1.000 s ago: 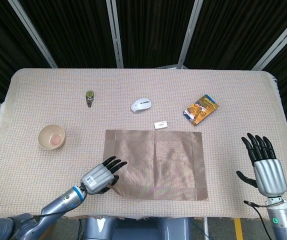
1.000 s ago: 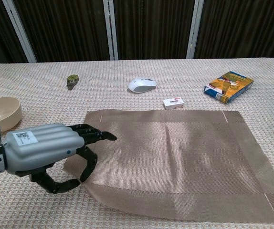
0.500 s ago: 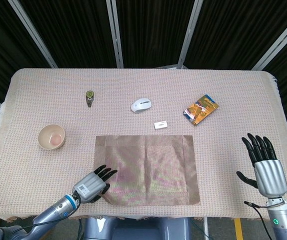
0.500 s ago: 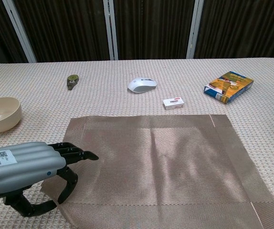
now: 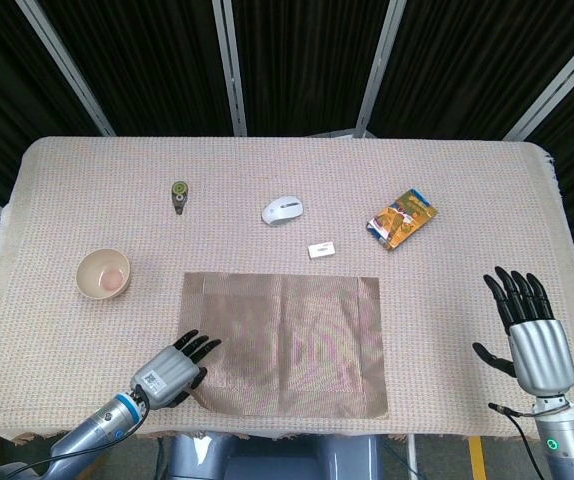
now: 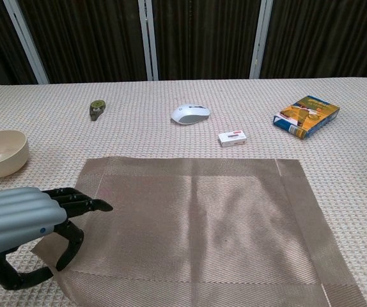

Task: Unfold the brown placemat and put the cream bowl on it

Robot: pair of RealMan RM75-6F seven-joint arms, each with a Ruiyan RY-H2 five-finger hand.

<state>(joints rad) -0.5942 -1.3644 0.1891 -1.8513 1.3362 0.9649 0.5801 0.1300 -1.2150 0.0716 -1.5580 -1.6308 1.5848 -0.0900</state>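
**Placemat spread flat, bowl waiting at the table's left edge**

The brown placemat [image 5: 282, 343] lies unfolded near the table's front edge. The left hand [image 5: 170, 371] appears to pinch its front-left corner, though contact is unclear. The cream bowl [image 5: 103, 273] sits off the mat. The right hand [image 5: 532, 335] hovers spread, holding nothing.

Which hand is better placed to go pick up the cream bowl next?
The left hand: it is at the placemat's left corner, on the cream bowl's side. The right hand is far across the table.
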